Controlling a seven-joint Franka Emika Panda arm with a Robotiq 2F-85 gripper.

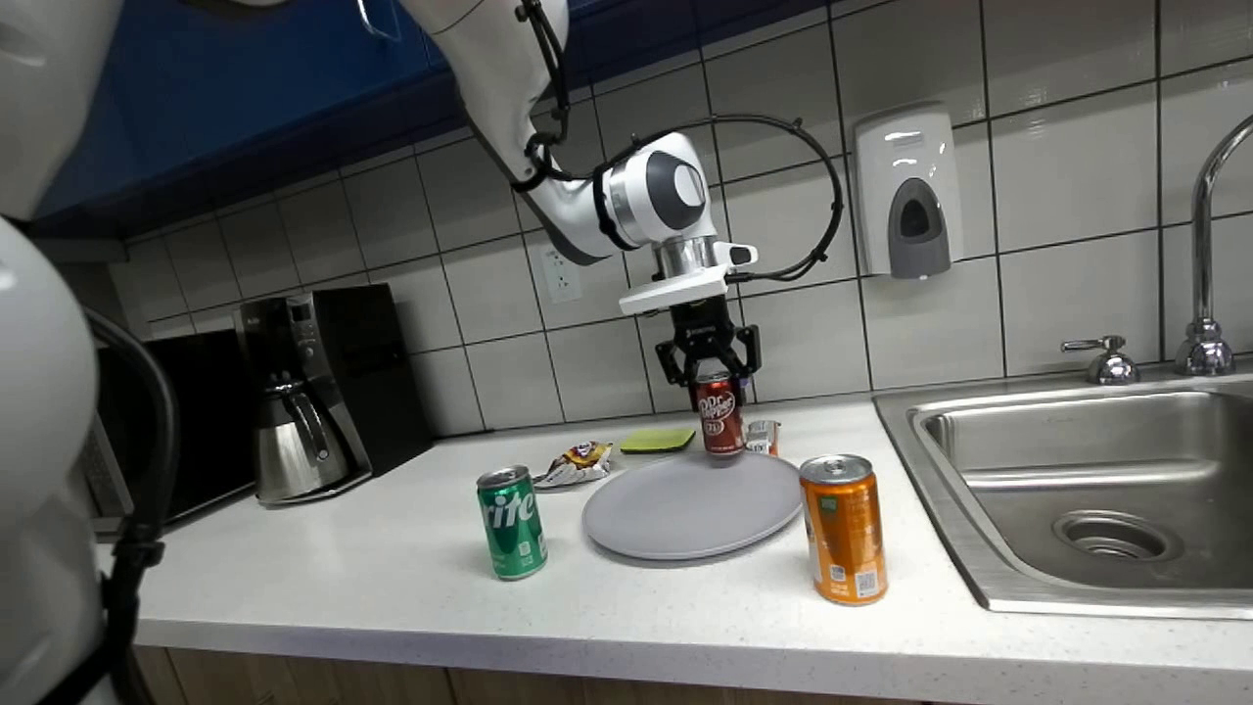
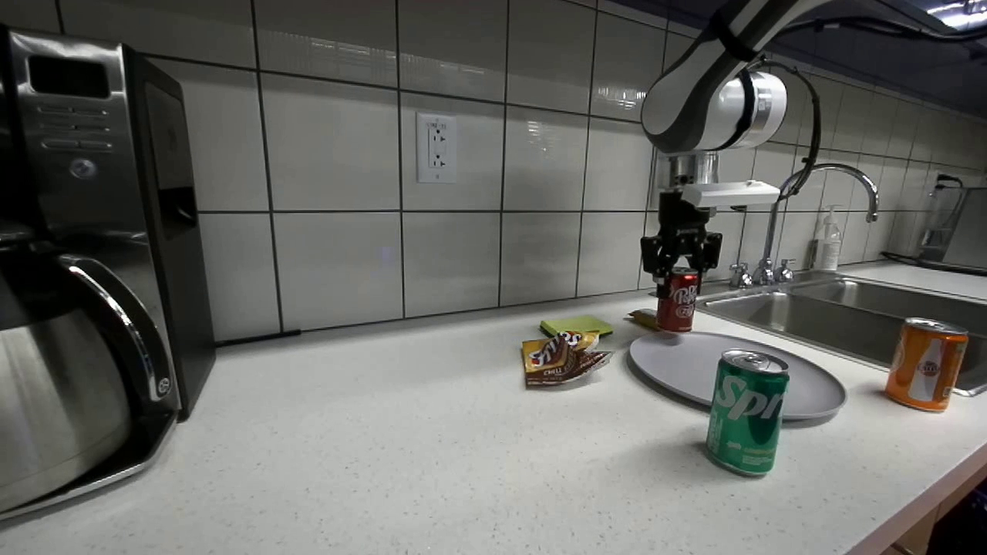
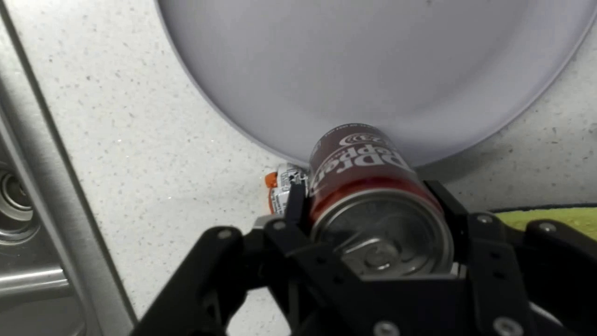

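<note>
Countertop (image 1: 362, 578) first: white, speckled and flat, so stuff can stand on it unaided. Set into it is a stainless-steel sink (image 1: 942, 504), and well apart from that sits a boxy black-and-silver coffee maker (image 1: 367, 362), which I figure leaves me elbow room in between. A flat round grey plate (image 1: 675, 509) lies in that gap. My black two-fingered gripper (image 1: 718, 392) points straight down, over the plate's far edge in both exterior views, and the fingers (image 3: 296, 207) are squeezing a shiny red aluminium Dr Pepper can (image 1: 722, 423) from both sides. I've got it by the upper part, probably the smart spot since that keeps the fingertips off the plate. Can's pretty much upright, base over the rim; can't tell if it's touching down. An orange aluminium can (image 1: 844, 529) and a green aluminium Sprite can (image 1: 512, 529) stand at opposite sides of the plate, each on its own flat bottom. A yellow-green flat sponge (image 1: 658, 440) lies near the held can, and beside it there's a crumpled brown-and-yellow snack wrapper (image 2: 563, 358), too limp to stand I'd guess. Smallest is a little white-and-orange packet (image 3: 282, 196), partly hidden by the can.
</note>
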